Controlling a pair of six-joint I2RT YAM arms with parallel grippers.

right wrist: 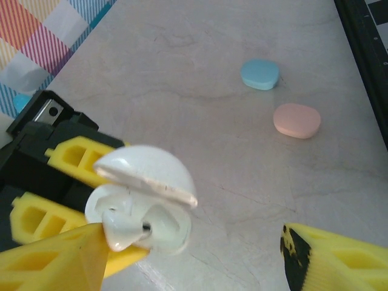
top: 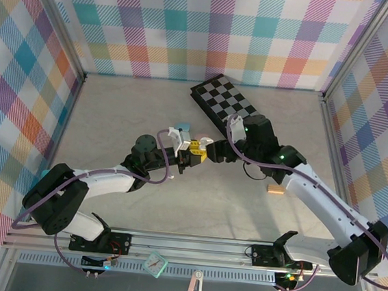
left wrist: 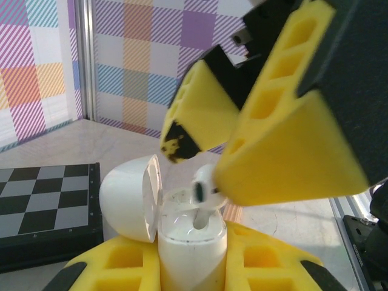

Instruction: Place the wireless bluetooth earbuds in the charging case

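A white earbud (left wrist: 204, 187) stood stem-down, seemingly not yet seated, in the open charging case (left wrist: 189, 239) pinched by the left gripper (left wrist: 191, 273) above the middle of the table (top: 115, 110), while the right gripper (right wrist: 191, 264) gaped wide.

In the left wrist view the right end effector (left wrist: 233, 130) is showing blurred, its fingers (left wrist: 291, 139) running off the top and right edges, one of them covering part of the earbud (left wrist: 203, 188). The stem's lower end is lying hidden inside the charging case (left wrist: 191, 242), whose base the bottom edge is cutting off. From above, case and earbud are showing too small to tell apart, midway between the desk's (top: 115, 110) side edges
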